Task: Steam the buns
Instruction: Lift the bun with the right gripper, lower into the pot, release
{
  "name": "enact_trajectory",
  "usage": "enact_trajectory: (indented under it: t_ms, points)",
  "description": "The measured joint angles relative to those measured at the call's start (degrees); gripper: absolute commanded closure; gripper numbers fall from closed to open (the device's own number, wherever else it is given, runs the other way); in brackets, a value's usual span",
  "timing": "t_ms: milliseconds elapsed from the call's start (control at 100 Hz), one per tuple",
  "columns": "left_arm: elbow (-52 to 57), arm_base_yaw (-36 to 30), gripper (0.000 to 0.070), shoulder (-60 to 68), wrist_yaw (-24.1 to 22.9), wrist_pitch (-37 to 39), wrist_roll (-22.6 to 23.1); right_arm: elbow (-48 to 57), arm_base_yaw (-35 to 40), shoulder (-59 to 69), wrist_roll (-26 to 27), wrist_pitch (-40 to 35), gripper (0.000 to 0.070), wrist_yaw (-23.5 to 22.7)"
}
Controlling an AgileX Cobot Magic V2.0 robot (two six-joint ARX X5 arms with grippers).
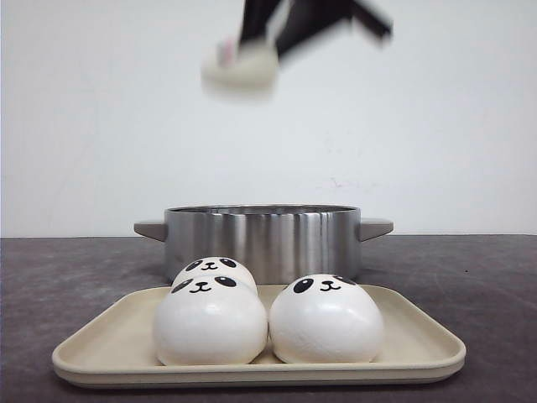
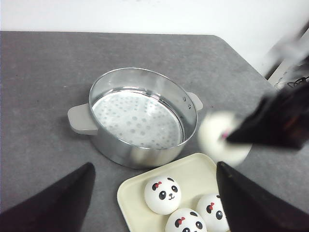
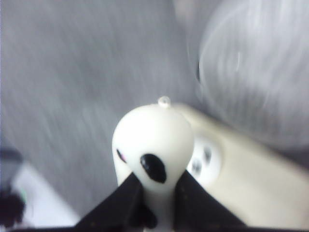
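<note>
1. Transfer step in hand: one bun (image 3: 153,145) aloft, well above the steamer pot (image 1: 262,239), the pot's perforated floor (image 2: 135,118) bare in the left wrist view, three buns waiting on the cream tray (image 1: 419,336) just in front of the pot.
2. Judged early in the task: nothing in the pot, one of four buns in transit.
3. Right gripper (image 3: 157,186) pinched closed on the upper part of that bun, dark fingers (image 3: 128,193) pressing in from both sides, the dome squeezed narrow between them, one black eye patch facing the wrist camera.
4. Right arm raised high above the pot, reaching in at a slant, heavily blurred in the front view; exact angle hard to tell.
5. Left gripper (image 2: 154,203) spread wide, holding nothing, hovering above the table on the near side of the pot, looking down at pot and tray.
6. Next move, as a judgement: carry over the pot's opening, lower inside the rim toward one side of the floor to leave room for three more, then release gently.
7. Risk, as a judgement: soft bun, tight pinch, possible sticking to the fingers on release; rim contact on the way down also worth avoiding.
</note>
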Motion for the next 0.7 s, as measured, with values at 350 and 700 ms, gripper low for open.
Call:
enact_trajectory:
  t_ms: [350,700]
  points:
    - [0.0,-1.2,0.0224,0.0,0.0,0.0,0.0,19.4,-10.8,13.3,-6.3,2.5,0.0694,5.9]
    - [0.0,-1.2,0.0224,0.0,0.0,0.0,0.0,19.7,-14.1,34.5,-8.5,6.5,0.0694,11.0]
